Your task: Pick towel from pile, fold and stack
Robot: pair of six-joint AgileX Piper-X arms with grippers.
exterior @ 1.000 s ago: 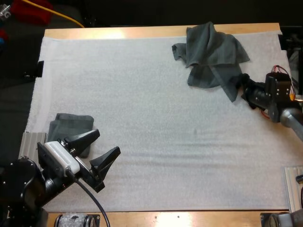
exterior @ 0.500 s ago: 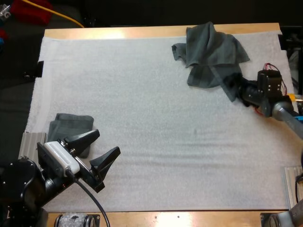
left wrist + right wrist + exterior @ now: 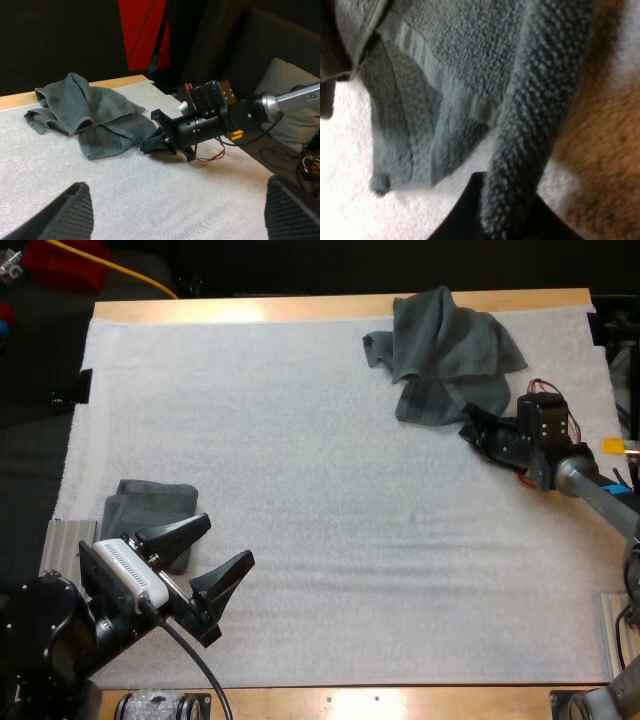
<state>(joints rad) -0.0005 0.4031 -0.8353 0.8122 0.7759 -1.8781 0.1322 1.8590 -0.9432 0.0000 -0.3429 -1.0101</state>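
A crumpled grey-green towel (image 3: 450, 355) lies at the mat's far right. My right gripper (image 3: 470, 425) is at its near corner, shut on a fold of the cloth. The left wrist view shows that gripper (image 3: 149, 146) pinching the edge of the crumpled towel (image 3: 90, 115). Up close, a thick fold of the towel (image 3: 470, 65) runs down between the right gripper's (image 3: 507, 220) black fingers. A folded towel (image 3: 150, 505) rests at the mat's near left. My left gripper (image 3: 228, 540) hovers just right of it, open and holding nothing, its fingers (image 3: 65, 210) spread wide.
The white mat (image 3: 320, 490) covers most of the wooden table (image 3: 250, 308). A metal bracket (image 3: 62, 540) sits at the mat's left edge and another (image 3: 620, 635) at the right edge.
My right arm has pushed left into the crumpled towel's near corner and its fingers have closed on the cloth. The left arm and the folded towel have not moved.
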